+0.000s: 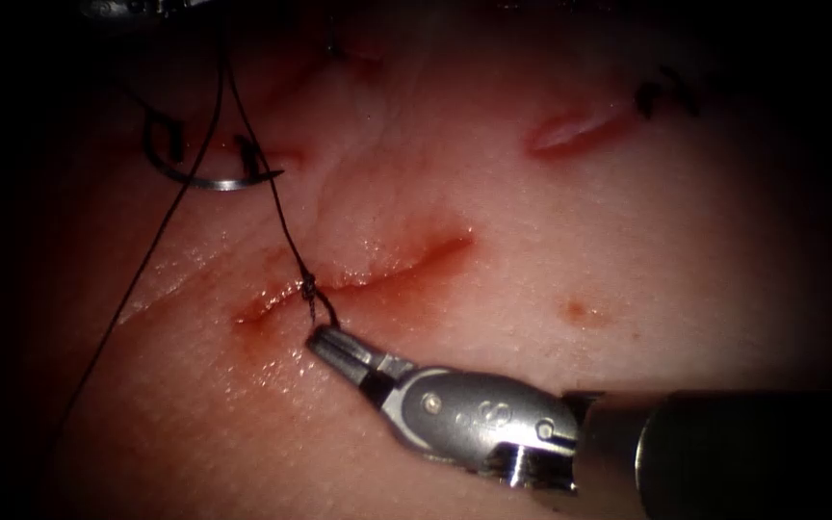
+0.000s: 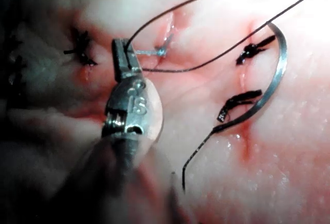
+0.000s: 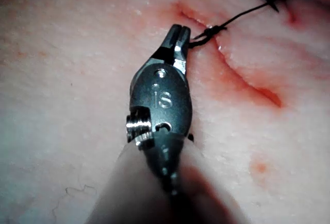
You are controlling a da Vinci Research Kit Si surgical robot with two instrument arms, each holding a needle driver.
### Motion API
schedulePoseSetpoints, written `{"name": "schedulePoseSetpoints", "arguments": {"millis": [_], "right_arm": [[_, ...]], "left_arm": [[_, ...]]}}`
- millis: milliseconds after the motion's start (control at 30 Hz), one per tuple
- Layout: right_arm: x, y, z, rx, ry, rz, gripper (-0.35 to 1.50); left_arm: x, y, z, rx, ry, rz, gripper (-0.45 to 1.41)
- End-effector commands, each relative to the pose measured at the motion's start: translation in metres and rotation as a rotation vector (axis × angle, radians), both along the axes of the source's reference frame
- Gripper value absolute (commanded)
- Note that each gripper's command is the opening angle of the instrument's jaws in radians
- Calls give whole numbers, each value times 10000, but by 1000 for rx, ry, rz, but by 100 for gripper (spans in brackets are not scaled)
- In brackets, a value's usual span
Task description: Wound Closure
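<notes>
The cut [image 1: 368, 274] runs slantwise across the tissue [image 1: 551, 366], wet with red fluid. A knot [image 1: 308, 284] sits on its left part. My right tool [image 1: 325, 342] comes in from the lower right, and its jaws are shut on the short thread end just below the knot, also seen close up [image 3: 178, 33]. From the knot the thread [image 1: 262, 173] rises taut to the top edge. My left tool [image 2: 121, 54] holds that thread in shut jaws. The curved needle [image 1: 214, 181] lies free on the tissue, up and left of the cut, held by neither tool [image 2: 278, 64].
A second strand [image 1: 137, 279] trails down to the lower left. Dark older stitches [image 2: 242, 99] sit beside the needle. Another small open cut [image 1: 575, 130] lies at the upper right, with a dark stitch [image 1: 662, 96] next to it. A red spot [image 1: 578, 310] marks the tissue right of the cut.
</notes>
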State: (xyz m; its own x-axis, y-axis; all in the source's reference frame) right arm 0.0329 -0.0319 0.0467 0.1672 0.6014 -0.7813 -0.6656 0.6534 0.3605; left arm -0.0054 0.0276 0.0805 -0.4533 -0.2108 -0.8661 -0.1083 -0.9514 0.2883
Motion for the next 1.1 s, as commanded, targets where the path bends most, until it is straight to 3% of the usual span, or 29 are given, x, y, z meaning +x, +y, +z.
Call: {"name": "schedulePoseSetpoints", "arguments": {"millis": [33,300,433,467,500,533,567,700,933,1033,1100], "right_arm": [[11,-4,2,-1,5,-3,-35],[10,-15,-3,42,-18,-50,-35],[6,-14,-6,-23,-33,-44,-35],[3,-9,-6,-49,-38,-42,15],[2,-5,-6,-54,-43,-24,81],[2,-3,-6,-58,-58,-1,118],[3,0,-6,-55,-110,47,133],[8,7,-1,2,-180,154,130],[14,6,9,48,-191,173,116],[16,8,16,64,-193,169,86],[15,12,18,75,-202,164,49]], "left_arm": [[-5,7,5,-5,4,-3,-45],[-6,9,33,-40,41,-7,-45],[-6,4,32,-40,47,-4,-45],[-6,1,30,-38,48,-4,-45],[-6,-1,29,-38,50,-6,-45],[-7,-3,27,-36,48,-5,-45],[-8,-5,24,-33,47,-4,-45],[-10,-11,19,-31,39,1,-45],[-9,-14,18,-31,38,3,-45],[-8,-16,18,-32,38,4,-45],[-8,-17,17,-32,35,6,-45]]}}
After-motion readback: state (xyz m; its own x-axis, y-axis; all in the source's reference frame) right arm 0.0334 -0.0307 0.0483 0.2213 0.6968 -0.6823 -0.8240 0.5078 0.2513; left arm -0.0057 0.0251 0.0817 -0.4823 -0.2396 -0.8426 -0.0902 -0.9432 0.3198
